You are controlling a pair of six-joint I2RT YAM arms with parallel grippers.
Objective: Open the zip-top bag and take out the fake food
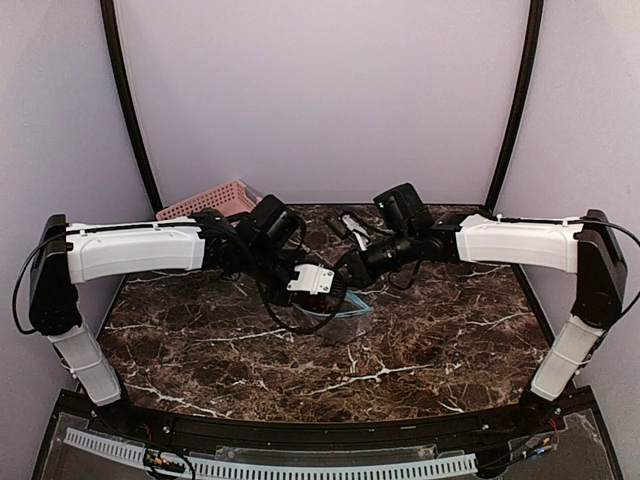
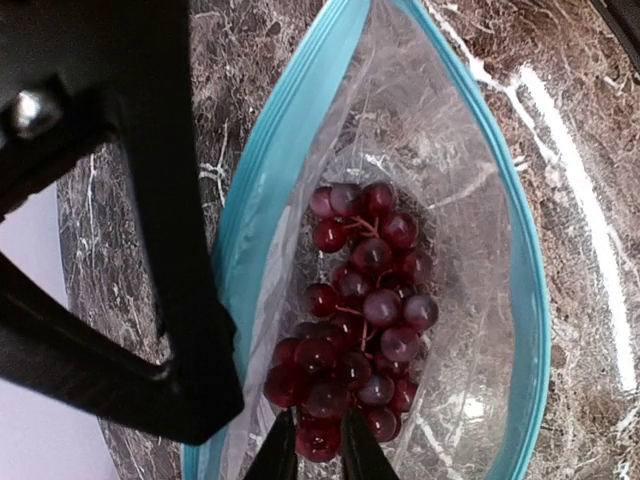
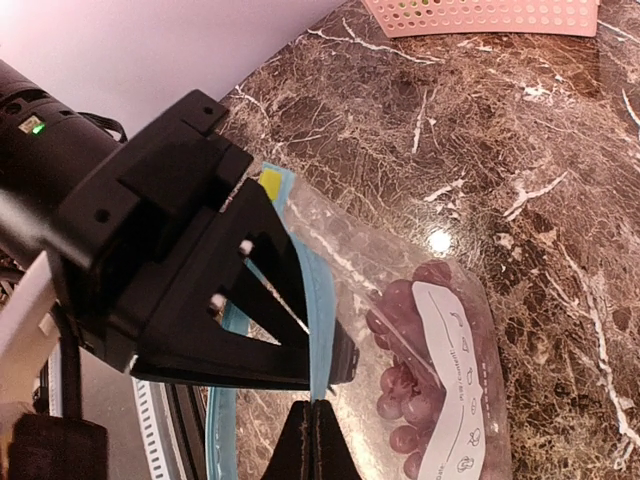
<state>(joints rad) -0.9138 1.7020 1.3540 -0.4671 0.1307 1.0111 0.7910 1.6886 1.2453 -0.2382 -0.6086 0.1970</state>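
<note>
The zip-top bag [image 2: 470, 190] lies on the marble table with its teal zip strip [image 2: 270, 170] spread wide open. The dark red-purple grapes [image 2: 365, 290] lie inside it. My left gripper [image 2: 318, 418] reaches into the bag's mouth, its two fingertips slightly apart above the near end of the bunch. My right gripper [image 3: 315, 412] is shut on the teal strip [image 3: 320, 300] and holds that edge up. The grapes also show through the clear plastic in the right wrist view [image 3: 400, 385], beside a white label [image 3: 450, 390]. The green piece is out of view. From above, both grippers meet over the bag [image 1: 347, 320].
A pink slotted basket [image 1: 210, 203] stands at the back left and also shows in the right wrist view [image 3: 480, 15]. Purple walls close in the back and both sides.
</note>
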